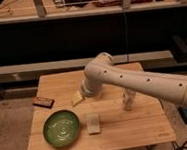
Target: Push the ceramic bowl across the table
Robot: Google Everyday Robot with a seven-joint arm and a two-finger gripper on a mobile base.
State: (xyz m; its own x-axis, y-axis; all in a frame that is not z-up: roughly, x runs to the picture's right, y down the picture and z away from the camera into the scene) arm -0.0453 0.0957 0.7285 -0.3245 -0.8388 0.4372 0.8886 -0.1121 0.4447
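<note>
Watching the hand (85, 92), apparently spread, hovering mid-table: the ceramic bowl (61, 128) sits lower-left on the table (143, 129). Push off-centre and you spin it, or shove it over the edge.

We see a light wooden table (124, 132) with a plank top filling the lower half of the frame. On its lower left sits the ceramic bowl (62, 128), green and glossy. Just right of it lies a pale rectangular block (93, 122). A flat brown bar (43, 101) rests at the left edge, and a white cup (128, 101) stands further right. The gripper (86, 92) hangs above the table.
</note>
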